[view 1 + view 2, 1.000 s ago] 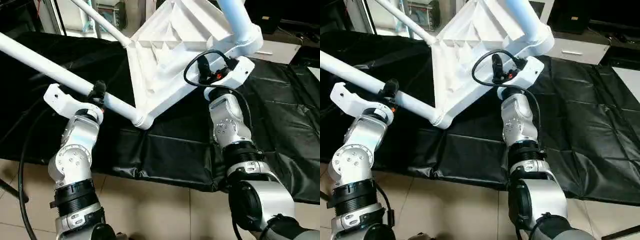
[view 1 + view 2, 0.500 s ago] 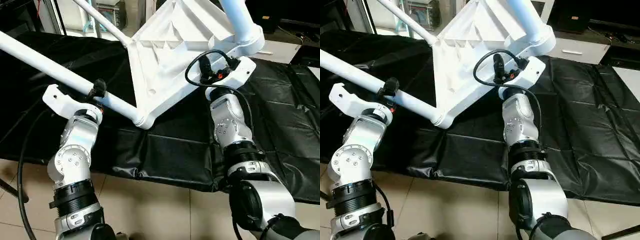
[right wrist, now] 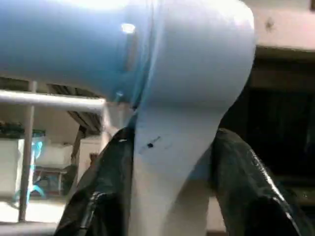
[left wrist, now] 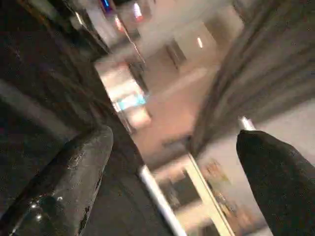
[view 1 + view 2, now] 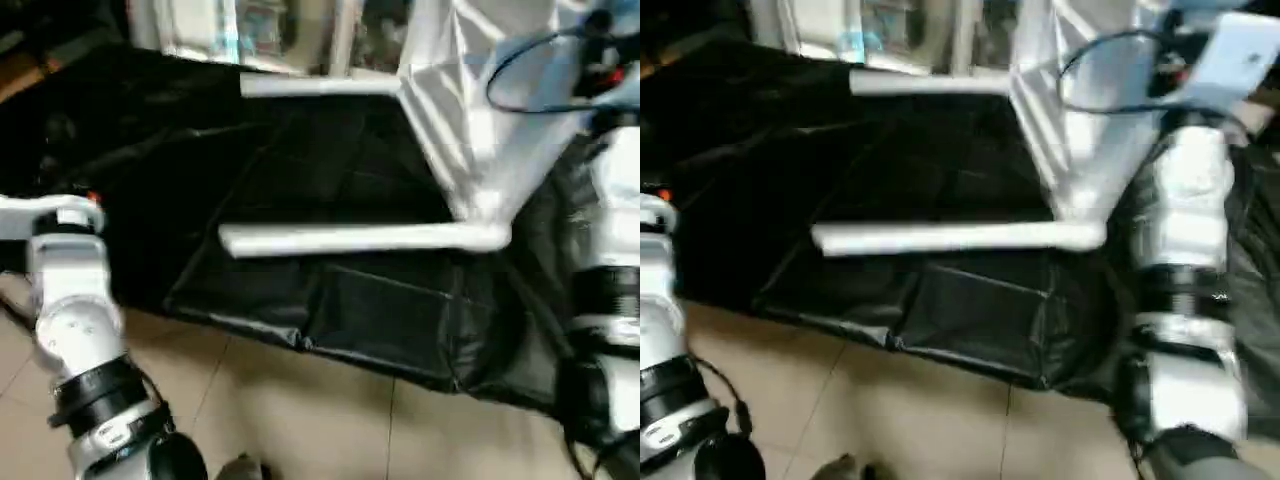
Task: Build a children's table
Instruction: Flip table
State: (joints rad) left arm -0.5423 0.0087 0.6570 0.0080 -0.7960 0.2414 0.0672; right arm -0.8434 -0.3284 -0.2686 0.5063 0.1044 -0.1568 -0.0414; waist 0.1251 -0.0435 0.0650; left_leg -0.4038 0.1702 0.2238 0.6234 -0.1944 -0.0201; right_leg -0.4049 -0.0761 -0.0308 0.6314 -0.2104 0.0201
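1. While the tabletop (image 5: 455, 130) stands tilted on its edge at upper right of the head views, at least 2 legs are already plugged in: the near leg (image 5: 360, 238) runs level across mid-frame from the low corner socket, and the far leg (image 5: 320, 86) runs level along the top.
2. Right hand (image 3: 167, 182) is clenched on a white corner socket (image 3: 197, 64) w/ a tube seated in it; the black fingers (image 3: 106, 196) press both sides.
3. Left hand (image 4: 172, 162) is released, fingers spread wide, nothing between them; its arm sits at left edge, well apart from the near leg.
4. Black cloth (image 5: 250, 170) covers the counter under the table.
5. Judgement: the legs look mostly fitted; the rest of the sockets can't be made out. Prob. left: seat any loose leg, then turn the table upright.
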